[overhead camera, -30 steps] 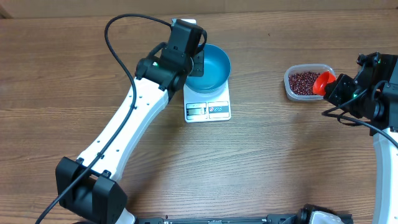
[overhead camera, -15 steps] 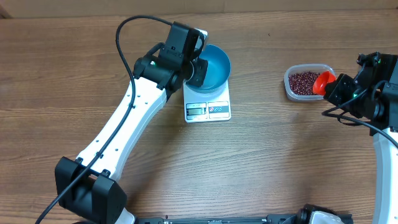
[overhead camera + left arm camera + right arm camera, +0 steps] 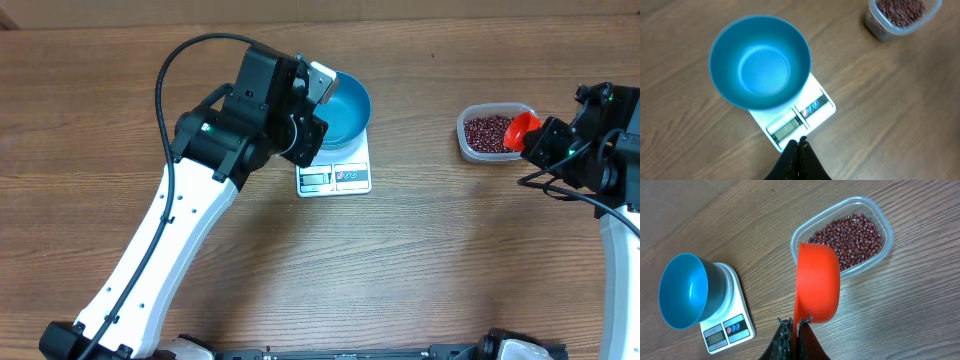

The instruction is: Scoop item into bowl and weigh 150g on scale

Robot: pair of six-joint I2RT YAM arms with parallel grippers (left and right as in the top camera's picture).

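Note:
The empty blue bowl (image 3: 345,108) stands on the white scale (image 3: 335,176), whose display faces the table's near side. My left gripper (image 3: 799,142) hovers high above the scale's left side, shut with nothing in it. The beans (image 3: 850,236) fill a clear tub (image 3: 489,132) at the right. My right gripper (image 3: 795,323) is shut on the handle of an orange-red scoop (image 3: 817,285). The scoop hangs on edge at the tub's right end, and I cannot see into its cup.
The left arm (image 3: 190,200) reaches diagonally across the left half of the table, its wrist partly covering the scale's left side. The right arm (image 3: 600,160) stands at the right edge. Bare wood lies between scale and tub.
The left arm has moved toward the near side, covering more of the bowl. The right arm and scoop have not moved.

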